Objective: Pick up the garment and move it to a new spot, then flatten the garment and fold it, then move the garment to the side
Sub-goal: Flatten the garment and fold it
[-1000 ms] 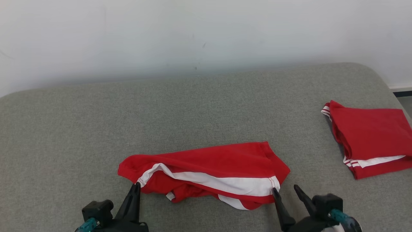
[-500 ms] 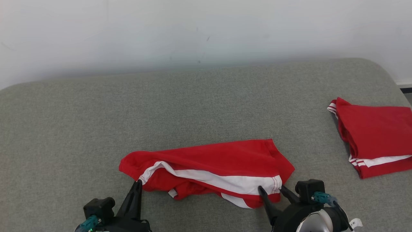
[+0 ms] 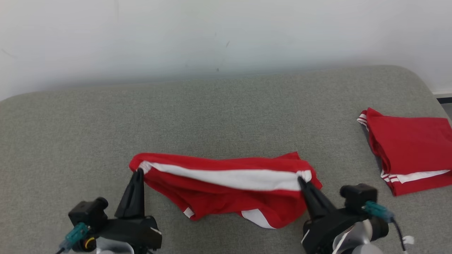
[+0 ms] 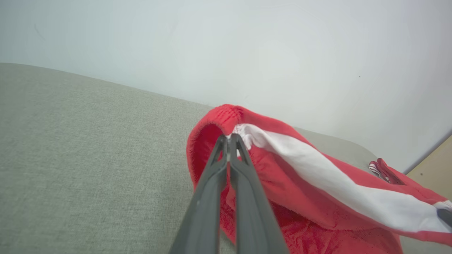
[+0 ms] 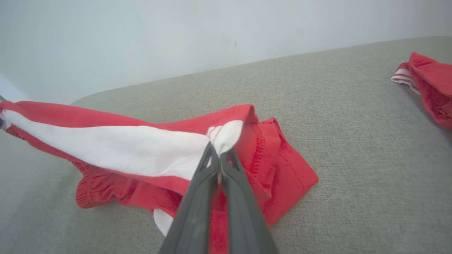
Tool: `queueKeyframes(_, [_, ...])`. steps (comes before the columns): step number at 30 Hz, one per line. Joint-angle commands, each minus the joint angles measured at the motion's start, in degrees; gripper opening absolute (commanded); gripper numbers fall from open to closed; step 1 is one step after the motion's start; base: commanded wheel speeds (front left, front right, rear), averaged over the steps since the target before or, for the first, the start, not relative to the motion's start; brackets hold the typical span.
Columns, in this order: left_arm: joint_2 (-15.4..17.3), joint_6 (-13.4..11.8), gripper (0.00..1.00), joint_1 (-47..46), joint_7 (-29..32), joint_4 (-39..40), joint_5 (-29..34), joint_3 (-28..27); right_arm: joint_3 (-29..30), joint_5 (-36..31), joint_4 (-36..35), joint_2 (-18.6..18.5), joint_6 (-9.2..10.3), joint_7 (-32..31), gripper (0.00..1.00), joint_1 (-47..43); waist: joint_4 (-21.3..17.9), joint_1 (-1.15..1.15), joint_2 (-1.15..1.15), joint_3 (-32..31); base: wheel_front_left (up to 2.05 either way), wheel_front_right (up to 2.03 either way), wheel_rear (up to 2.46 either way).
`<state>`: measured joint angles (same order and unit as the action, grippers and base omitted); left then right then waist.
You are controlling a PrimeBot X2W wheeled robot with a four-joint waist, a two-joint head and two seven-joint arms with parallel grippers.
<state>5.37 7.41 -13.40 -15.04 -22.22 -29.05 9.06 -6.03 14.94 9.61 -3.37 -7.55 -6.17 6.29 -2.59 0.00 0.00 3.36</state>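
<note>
Red white-banded garment (image 3: 226,199), rumpled yet taut, one end clamped in left gripper (image 3: 138,171), other in right gripper (image 3: 301,180).

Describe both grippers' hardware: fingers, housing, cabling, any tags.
Left gripper and right gripper: two long dark-grey fingers tapering to points, on black boxy housings. Each has a teal connector; the right one's cable is black, with a small white tag. The wrists look silver-white.

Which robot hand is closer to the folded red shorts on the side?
Right. The right gripper grips the loose shorts at the end nearer the folded red shorts; the left gripper grips the far end.
</note>
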Motion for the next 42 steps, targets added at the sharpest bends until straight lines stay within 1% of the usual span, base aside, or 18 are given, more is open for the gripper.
queueKeyframes(1, [-0.11,0.07,0.0,-0.94,-0.15,1.26,-0.84,-0.12,0.34,1.25,-1.35,-0.37,0.15,0.84,0.0,0.83,-0.16,0.0,0.0,-0.11,0.0,0.0,0.0])
queueKeyframes(4, [0.57,0.07,0.0,-1.82,-0.16,4.35,-1.05,0.42,1.11,3.64,-5.2,-1.29,0.15,2.36,0.0,1.78,-0.49,0.0,0.0,-0.42,0.0,0.0,0.0])
queueKeyframes(7, [1.6,0.07,0.0,-3.37,-0.16,7.17,-1.2,1.69,2.21,4.64,-8.93,-2.78,0.15,3.17,0.0,2.9,-0.71,0.0,0.0,-0.82,0.0,0.0,0.0])
queueKeyframes(12, [3.5,0.06,0.0,-6.49,0.52,11.39,-2.5,3.15,3.38,6.27,-14.44,-4.53,0.15,2.71,0.0,4.9,-1.02,0.0,0.0,-1.62,0.0,0.0,0.0])
queueKeyframes(14, [4.6,0.07,0.0,-8.21,2.14,13.47,-3.88,4.43,3.47,6.98,-16.53,-5.36,0.15,2.24,0.0,5.94,-1.33,0.0,0.0,-1.91,0.0,0.0,0.0])
queueKeyframes(17, [6.92,0.06,0.0,-10.53,5.59,17.01,-7.54,6.2,3.68,8.37,-18.99,-6.32,0.15,1.07,0.0,7.63,-1.96,0.0,0.0,-2.31,0.0,0.0,0.0])
queueKeyframes(18, [6.92,0.06,0.0,-10.53,5.59,17.01,-7.54,6.2,3.68,8.37,-18.99,-6.32,0.15,1.07,0.0,7.63,-1.96,0.0,0.0,-2.31,0.0,0.0,0.0])
queueKeyframes(23, [10.7,0.06,0.0,-14.31,11.35,21.97,-15.06,7.14,4.56,9.39,-20.31,-7.38,0.15,-1.31,0.0,11.58,-3.24,0.0,0.0,-1.88,0.0,0.0,0.0])
queueKeyframes(26, [12.08,0.07,0.0,-17.01,14.24,22.15,-19.24,6.71,4.01,10.32,-18.4,-8.34,0.15,-2.52,0.0,15.35,-3.92,0.0,0.0,-0.65,0.0,0.0,0.0])
queueKeyframes(30, [12.89,-0.26,0.0,-21.27,18.12,18.91,-23.2,5.63,0.45,11.64,-13.19,-9.8,0.15,-4.08,0.0,22.25,-4.89,0.0,0.0,2.83,0.0,0.0,0.0])
queueKeyframes(32, [13.81,-1.03,0.0,-24.76,19.33,16.54,-22.51,5.07,-1.2,11.97,-9.87,-10.6,0.15,-3.67,0.0,27.0,-5.18,0.0,0.0,5.3,0.0,0.0,0.0])
queueKeyframes(34, [13.38,-1.78,0.0,-28.39,20.11,14.32,-23.15,4.49,-2.81,11.73,-6.24,-11.15,0.15,-2.98,0.0,32.05,-5.39,0.0,0.0,8.07,0.0,0.0,0.0])
queueKeyframes(37, [13.4,-2.28,0.0,-34.85,19.47,11.3,-22.59,3.16,-4.62,10.98,-0.65,-11.69,0.15,-0.75,0.0,40.67,-5.56,0.0,0.0,11.98,0.0,0.0,0.0])
queueKeyframes(39, [13.91,-2.61,0.0,-39.05,18.58,9.77,-21.07,2.81,-5.04,10.05,2.63,-11.83,0.15,1.33,0.0,46.28,-5.67,0.0,0.0,14.44,0.0,0.0,0.0])
queueKeyframes(41, [14.07,-2.79,0.0,-43.01,15.88,8.26,-19.45,2.18,-5.05,8.47,5.77,-11.71,0.15,4.64,0.0,51.32,-5.75,0.0,0.0,16.14,0.0,0.0,0.0])
queueKeyframes(42, [14.37,-3.05,0.0,-45.11,13.12,7.8,-17.53,1.66,-4.63,7.64,7.27,-11.52,0.15,6.55,0.0,53.66,-5.76,0.0,0.0,16.79,0.0,0.0,0.0])
